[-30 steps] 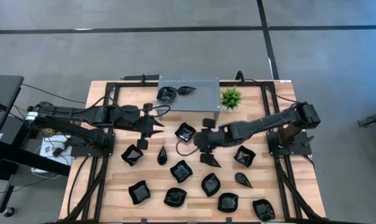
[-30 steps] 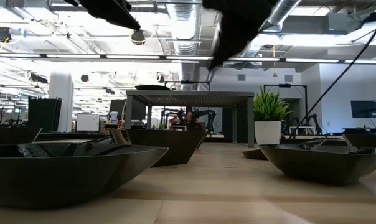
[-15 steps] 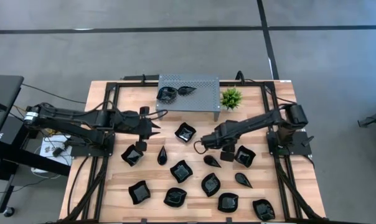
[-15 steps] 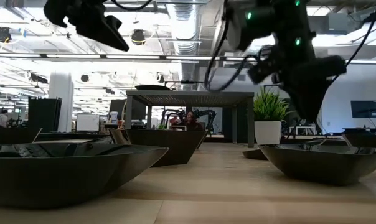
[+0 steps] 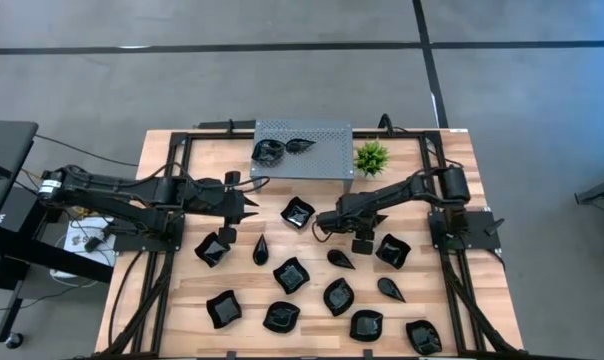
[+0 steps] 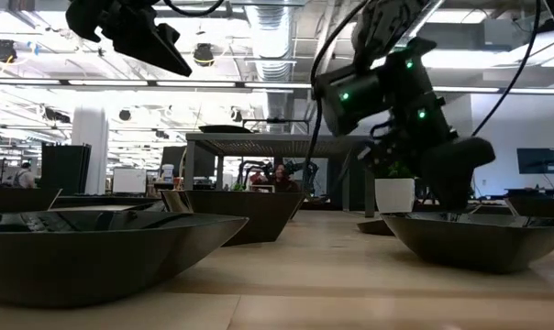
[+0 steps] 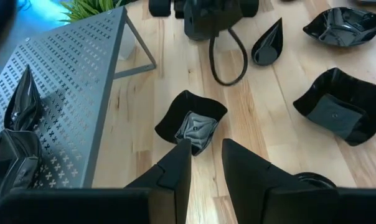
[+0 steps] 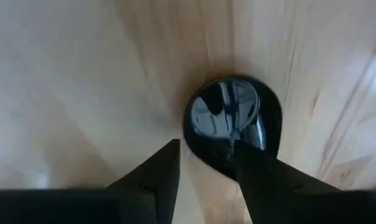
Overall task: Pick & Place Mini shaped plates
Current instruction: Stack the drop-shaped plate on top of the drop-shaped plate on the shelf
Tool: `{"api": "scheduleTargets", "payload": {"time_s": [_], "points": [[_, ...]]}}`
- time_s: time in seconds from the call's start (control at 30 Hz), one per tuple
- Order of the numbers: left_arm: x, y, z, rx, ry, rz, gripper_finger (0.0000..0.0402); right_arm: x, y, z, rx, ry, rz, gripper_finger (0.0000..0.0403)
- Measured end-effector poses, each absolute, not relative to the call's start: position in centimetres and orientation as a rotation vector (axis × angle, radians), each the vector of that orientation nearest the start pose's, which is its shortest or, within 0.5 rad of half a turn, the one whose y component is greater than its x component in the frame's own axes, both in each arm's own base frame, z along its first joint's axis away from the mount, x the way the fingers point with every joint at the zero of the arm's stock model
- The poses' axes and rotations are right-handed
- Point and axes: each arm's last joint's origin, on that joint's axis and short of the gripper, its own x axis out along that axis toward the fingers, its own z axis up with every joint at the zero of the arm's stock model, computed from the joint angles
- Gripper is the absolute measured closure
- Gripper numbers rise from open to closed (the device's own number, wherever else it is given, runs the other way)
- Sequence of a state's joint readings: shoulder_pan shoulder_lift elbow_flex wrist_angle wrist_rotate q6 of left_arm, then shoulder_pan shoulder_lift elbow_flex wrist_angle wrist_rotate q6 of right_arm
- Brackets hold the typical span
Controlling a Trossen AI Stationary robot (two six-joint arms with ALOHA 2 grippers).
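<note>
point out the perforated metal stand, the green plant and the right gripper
perforated metal stand (image 5: 317,140): high view, bare part of its grey top.
green plant (image 5: 371,157): high view, middle of its leaves.
right gripper (image 8: 203,160): right wrist view, midway between its fingertips.

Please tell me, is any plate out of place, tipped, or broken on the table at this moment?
Nothing stands out. Two black plates lie on the grey perforated stand; the rest sit upright and separate on the wooden table. The right tool is open over a teardrop plate. The left tool is open, apart from the wavy-edged square plate.
</note>
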State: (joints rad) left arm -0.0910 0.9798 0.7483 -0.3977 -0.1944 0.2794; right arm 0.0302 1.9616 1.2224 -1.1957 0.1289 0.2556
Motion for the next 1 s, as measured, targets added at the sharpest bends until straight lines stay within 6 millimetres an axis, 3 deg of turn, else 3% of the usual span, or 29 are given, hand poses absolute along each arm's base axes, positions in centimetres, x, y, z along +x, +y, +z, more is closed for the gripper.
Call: {"api": "scheduleTargets", "payload": {"time_s": [0.17,0.4,0.57,0.77,1.0], "points": [[20.3,-1.3,26.8,0.359,0.631,0.012,0.0309,30.9,-0.1,13.1,0.068,1.927,-0.304,0.0285],[20.3,-1.3,26.9,0.358,0.622,0.014,0.0309,31.2,-0.6,13.3,0.146,1.890,-0.289,0.0392],[20.4,-1.3,27.0,0.358,0.618,0.014,0.0309,32.2,-0.4,14.3,0.142,1.845,-0.285,0.0388],[20.4,-1.3,27.0,0.358,0.617,0.014,0.0309,33.8,0.2,18.1,0.108,1.833,-0.273,0.0396],[20.5,-1.3,27.1,0.356,0.599,0.017,0.0309,36.3,1.1,25.6,-0.041,1.652,-0.330,0.0399]]}}
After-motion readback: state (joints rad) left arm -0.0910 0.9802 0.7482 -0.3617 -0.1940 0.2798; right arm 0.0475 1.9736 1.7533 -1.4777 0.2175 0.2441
